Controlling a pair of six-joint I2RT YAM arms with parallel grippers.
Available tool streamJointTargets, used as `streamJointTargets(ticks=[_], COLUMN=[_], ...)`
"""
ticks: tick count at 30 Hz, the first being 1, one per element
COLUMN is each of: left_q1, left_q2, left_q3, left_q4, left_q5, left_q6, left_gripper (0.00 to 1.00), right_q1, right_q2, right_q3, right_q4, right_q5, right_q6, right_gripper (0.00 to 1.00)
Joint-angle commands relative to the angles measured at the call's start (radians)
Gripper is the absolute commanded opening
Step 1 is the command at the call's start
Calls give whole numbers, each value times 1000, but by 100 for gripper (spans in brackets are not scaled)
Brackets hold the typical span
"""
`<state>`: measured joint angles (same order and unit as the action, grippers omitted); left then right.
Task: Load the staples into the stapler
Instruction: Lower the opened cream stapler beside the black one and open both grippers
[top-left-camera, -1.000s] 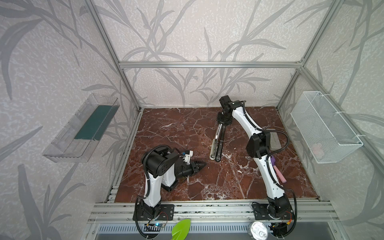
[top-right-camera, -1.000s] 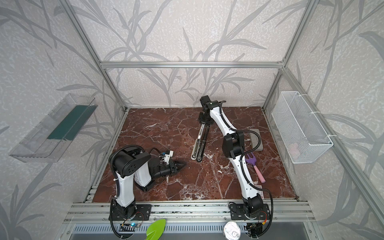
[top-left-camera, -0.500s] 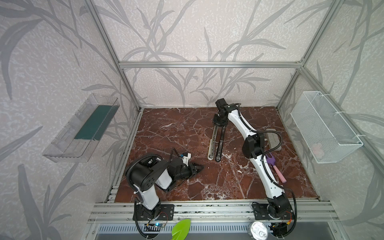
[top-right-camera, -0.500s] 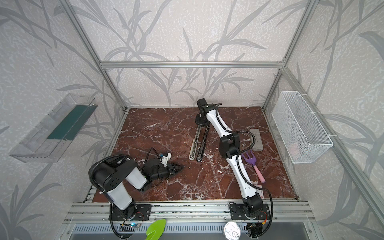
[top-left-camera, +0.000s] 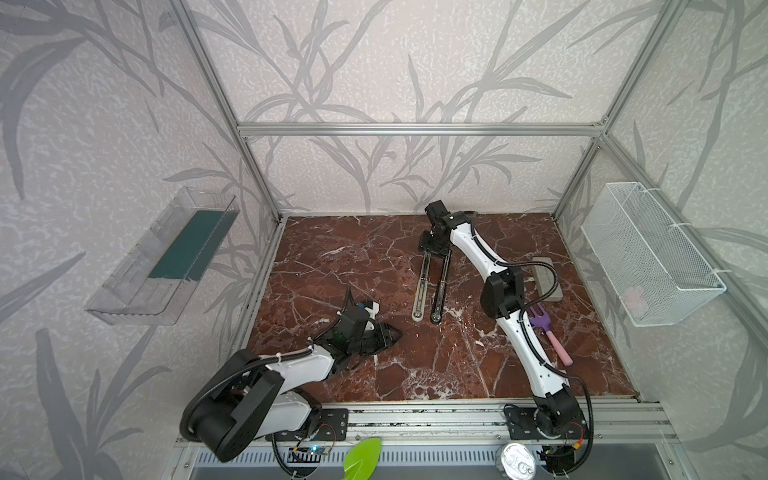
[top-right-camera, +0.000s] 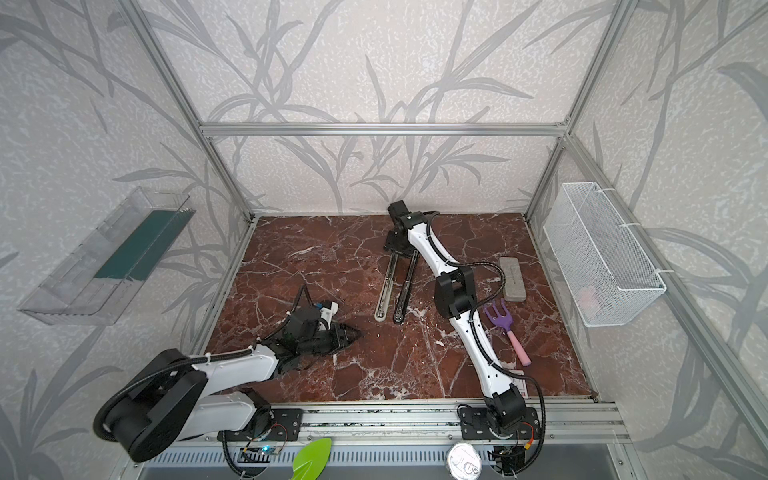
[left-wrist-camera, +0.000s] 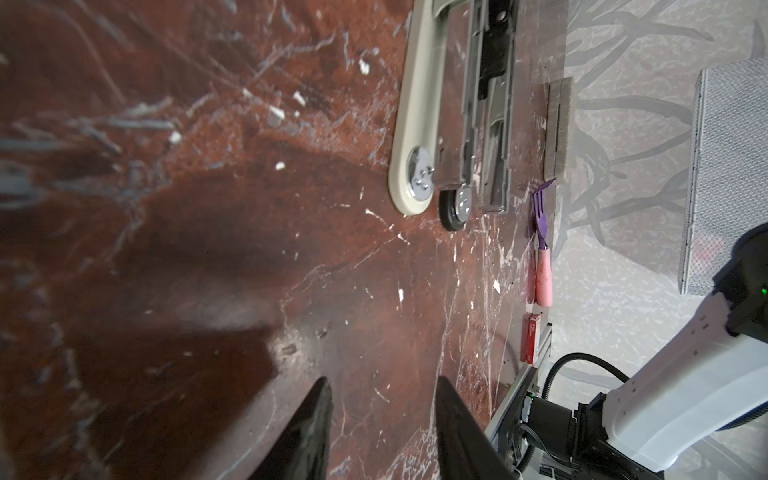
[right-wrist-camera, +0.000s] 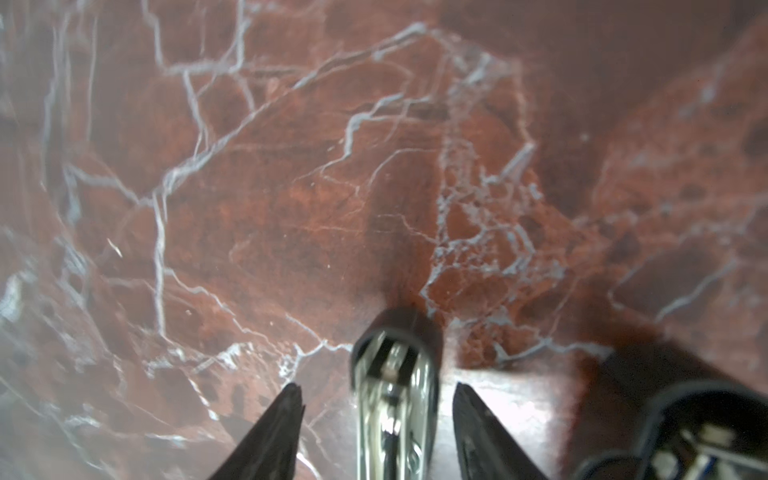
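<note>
The stapler (top-left-camera: 422, 286) (top-right-camera: 386, 286) lies opened flat mid-table, its beige arm beside its black magazine arm (left-wrist-camera: 490, 124). My right gripper (top-left-camera: 434, 249) (top-right-camera: 399, 245) sits at the stapler's far end. In the right wrist view it (right-wrist-camera: 376, 390) is open, with a shiny metal stapler arm (right-wrist-camera: 395, 415) between the jaws and gaps on both sides. My left gripper (top-left-camera: 395, 332) (left-wrist-camera: 383, 380) is open and empty, low over the table, in front of and to the left of the stapler. The staples (top-right-camera: 519, 384) (left-wrist-camera: 532, 345), a small white-and-red box, lie by the right arm's base.
A grey block (top-left-camera: 546, 278) (top-right-camera: 512, 278) and a purple-and-pink fork (top-left-camera: 548, 332) (top-right-camera: 509, 328) lie to the right of the right arm. A wire basket (top-left-camera: 648, 253) hangs on the right wall. A clear shelf (top-left-camera: 166, 262) hangs on the left wall.
The right gripper has shifted left at the stapler's far end, and the stapler's two arms now lie apart. The left arm's elbow has sunk toward the front rail.
</note>
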<state>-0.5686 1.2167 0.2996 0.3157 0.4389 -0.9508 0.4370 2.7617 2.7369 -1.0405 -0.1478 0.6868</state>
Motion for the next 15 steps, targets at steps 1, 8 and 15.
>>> streamJointTargets(ticks=[1,8,15], left_q1=[-4,-7,-8], left_q2=[-121,-309,-303], left_q3=[70,192,279], left_q4=[-305,-575,-609], left_q5=[-107,-251,-264], left_q6=[81,168,206], left_gripper=[46,54,58], right_q1=[0,5,17], right_q2=[-70,-309,-794], right_q3=[35,-120,-791], right_q4=[-23,-63,273], right_q5=[19,49,47], right_q6=[-27,-151,-200], right_gripper=[62,60,60])
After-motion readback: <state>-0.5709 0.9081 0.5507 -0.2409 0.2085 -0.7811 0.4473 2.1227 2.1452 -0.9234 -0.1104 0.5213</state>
